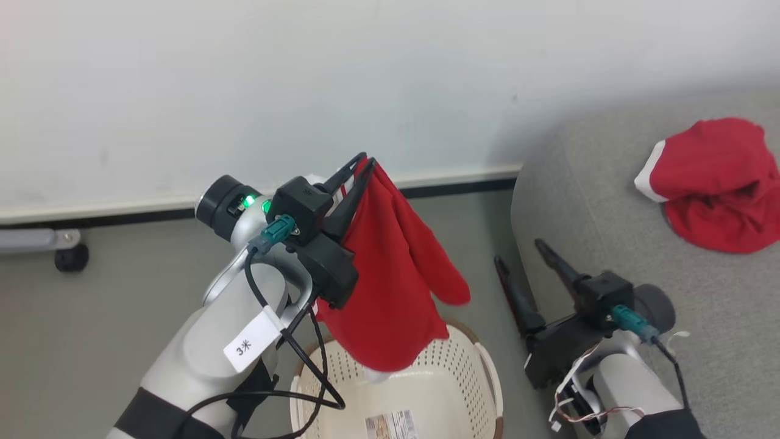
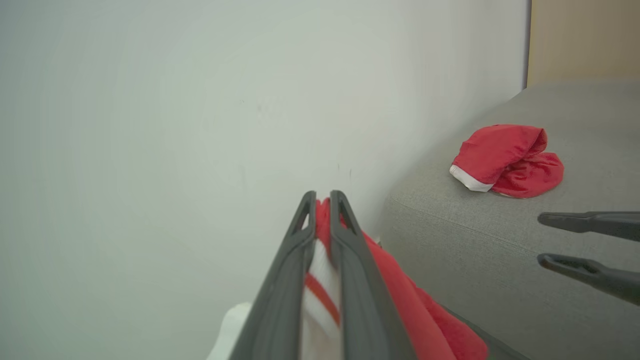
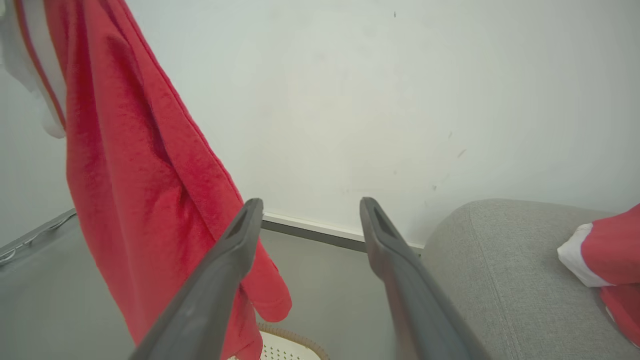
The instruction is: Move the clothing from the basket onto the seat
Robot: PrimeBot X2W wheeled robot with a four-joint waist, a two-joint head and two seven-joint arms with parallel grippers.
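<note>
From where I stand, the left end effector (image 1: 367,160) is raised above the basket (image 1: 481,360) with its two fingers pressed together on the top of a red garment (image 1: 396,274). A strip of white-and-red trim is pinched between them. The cloth hangs in a long drape, and its lowest fold dips to about the level of the basket rim; I cannot tell whether it touches the plastic. The other red garment (image 1: 713,183) lies crumpled on the grey seat (image 1: 609,201), well in from the rounded corner. The right end effector (image 1: 519,252) holds nothing. Its fingers are spread apart, and it sits low between the basket and the side of the seat.

I think the trouble would come on the sideways carry. The hold looks like a narrow pinch on one edge, so a quick swing could pull the fabric out and drop it onto the floor (image 1: 122,317). If the arm travels before rising further, the trailing hem could catch the rim and tip or drag the light basket. The idle right arm stands in the likely path, so the drape could wrap over its fingers. The black cable (image 1: 317,366) looped under the left forearm hangs over the basket and might snag it. Letting go too near the corner could let the cloth slide off.
</note>
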